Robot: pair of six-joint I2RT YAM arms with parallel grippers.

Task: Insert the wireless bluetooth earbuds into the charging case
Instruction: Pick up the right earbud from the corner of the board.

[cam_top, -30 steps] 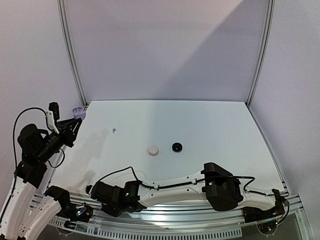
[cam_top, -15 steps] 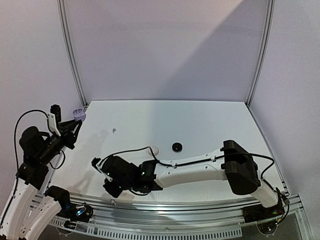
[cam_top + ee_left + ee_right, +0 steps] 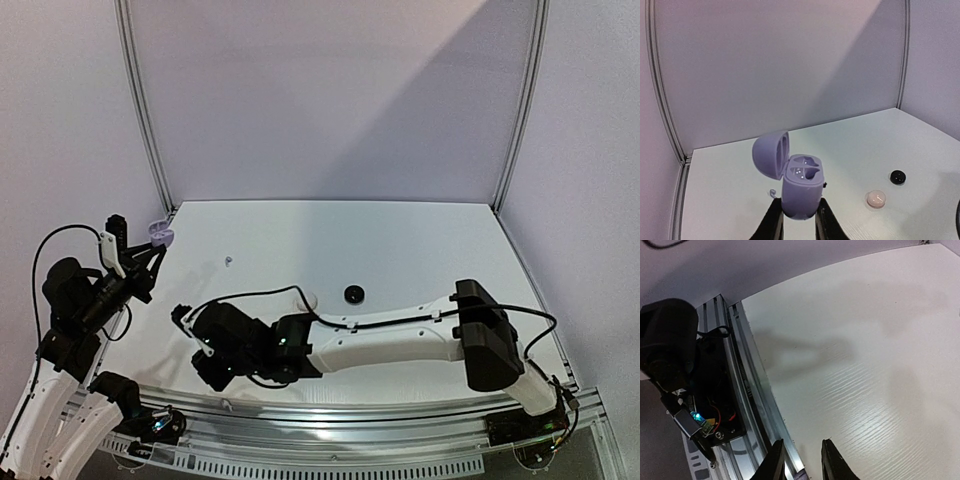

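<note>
My left gripper (image 3: 799,216) is shut on the base of a lavender charging case (image 3: 801,192). It holds the case upright in the air, lid open, both seats empty. In the top view the case (image 3: 158,234) is above the table's far left edge. A tiny pale earbud (image 3: 228,259) lies on the table to the right of the case, and it also shows in the left wrist view (image 3: 772,192). My right gripper (image 3: 800,442) is open and empty, low over the table's front left edge (image 3: 208,372).
A round black puck (image 3: 353,293) sits mid-table, also in the left wrist view (image 3: 897,176). A pale round puck (image 3: 876,198) lies to its left, mostly hidden behind my right arm in the top view. The left arm's base (image 3: 670,345) is close to my right gripper.
My right arm has swung from lying along the front rail to reaching over the front left of the table, now covering the pale puck. My left arm with the case has shifted slightly.
</note>
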